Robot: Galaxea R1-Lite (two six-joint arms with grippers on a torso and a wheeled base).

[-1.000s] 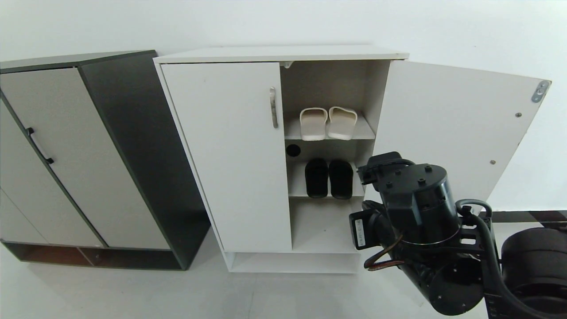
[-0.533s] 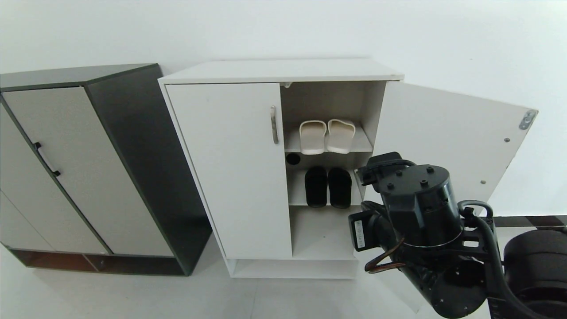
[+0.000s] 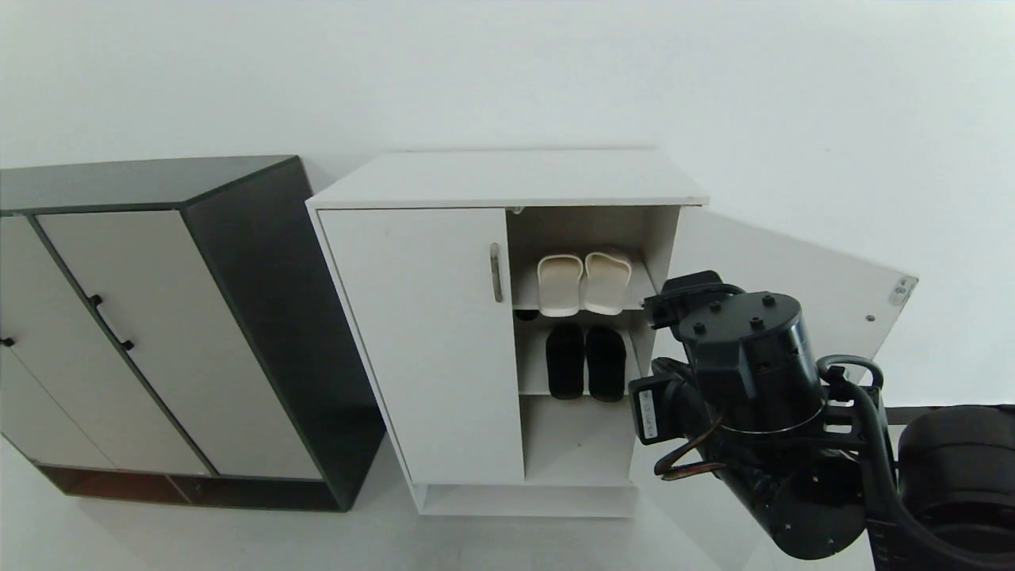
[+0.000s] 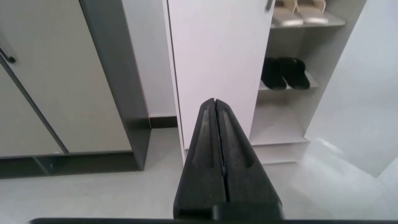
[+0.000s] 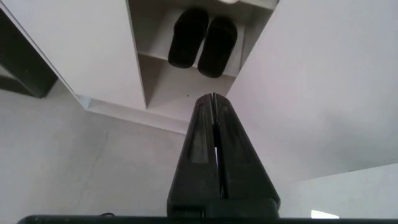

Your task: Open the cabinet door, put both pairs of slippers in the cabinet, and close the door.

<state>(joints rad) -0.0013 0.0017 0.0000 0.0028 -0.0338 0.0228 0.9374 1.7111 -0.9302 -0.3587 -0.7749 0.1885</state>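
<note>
White wall (image 3: pixel 507 71) backed the cabinet (image 3: pixel 420 341), white slippers (image 3: pixel 584 281) shelved at 12 o'clock of black slippers (image 3: pixel 585 361), door (image 3: pixel 785 285) open at 3 o'clock. Left claw (image 4: pixel 214 102) and right claw (image 5: pixel 214 98) were pressed together, empty. Closing needed a steady push near the door's free edge.

White wall (image 3: pixel 793 95), grey floor (image 3: pixel 198 543), dark cupboard (image 3: pixel 262 317) w/ grey doors (image 3: pixel 158 317).

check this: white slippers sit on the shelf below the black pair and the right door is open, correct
Not quite. The white slippers sit on the shelf above the black pair, not below, as the head view shows. The right door is open.
</note>
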